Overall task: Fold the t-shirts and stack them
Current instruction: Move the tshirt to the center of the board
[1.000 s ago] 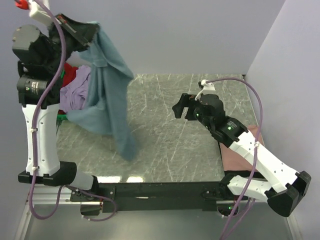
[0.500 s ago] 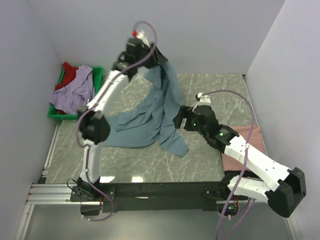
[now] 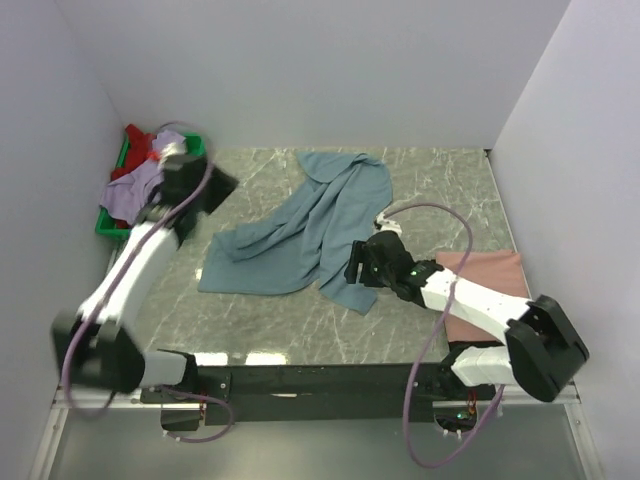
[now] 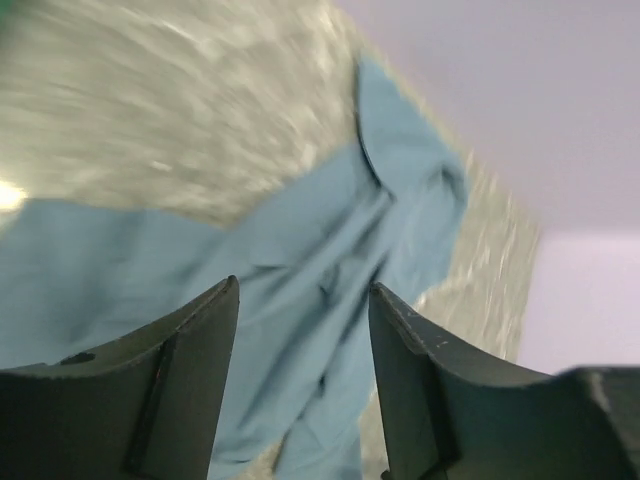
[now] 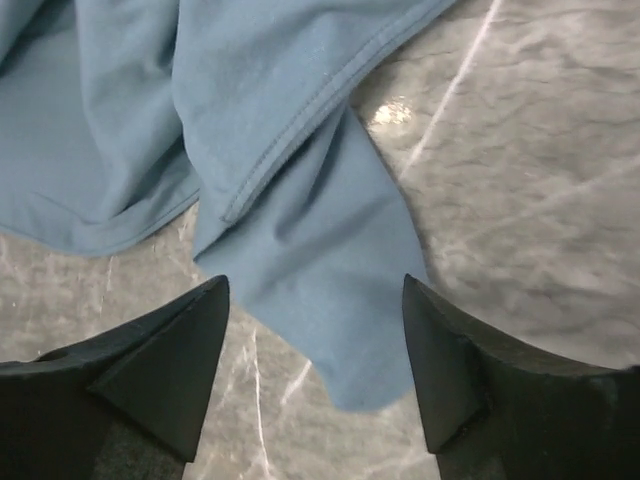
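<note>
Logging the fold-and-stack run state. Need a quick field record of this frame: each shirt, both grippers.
grey-blue shirt: crumpled, unfolded, mid-table, not held
pink shirt: flat rectangle at right edge, partly under the right arm
lavender shirt: heaped in green tray
red shirt: in tray, behind lavender
left gripper: open, empty, near tray
right gripper: open, empty, over grey-blue shirt's near corner

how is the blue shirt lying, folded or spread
Spread, not folded: the grey-blue t-shirt lies loose and rumpled across the table, with bunched, overlapping creases and one sleeve trailing out.
</note>
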